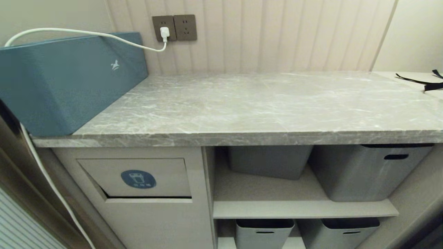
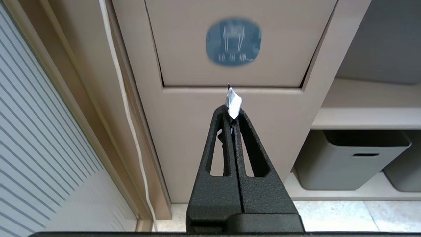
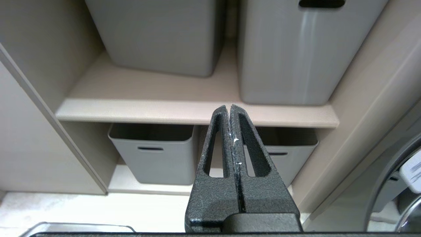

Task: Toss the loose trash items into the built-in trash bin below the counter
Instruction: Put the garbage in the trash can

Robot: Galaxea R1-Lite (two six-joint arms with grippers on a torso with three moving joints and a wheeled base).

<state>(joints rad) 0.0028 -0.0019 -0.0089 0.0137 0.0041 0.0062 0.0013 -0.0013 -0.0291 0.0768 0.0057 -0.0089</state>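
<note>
Grey-blue box (image 1: 69, 83), white cable (image 1: 86, 34), 4 grey tubs (image 1: 367, 173) on shelves.

The counter (image 1: 263, 103) is showing grey with pale white veins, and the box (image 1: 65, 83) at its left end is showing dull blue-grey with a small white logo. The bin flap (image 1: 138, 178) is wearing plain beige with a blue oval sticker (image 1: 138, 179) and a white icon. The tubs (image 1: 367, 173) on the shelves are looking flat grey. A white cable (image 1: 86, 33) is running to a dark brown socket (image 1: 174, 27), and both grippers (image 2: 233, 108) (image 3: 229, 110) are showing textured black
</note>
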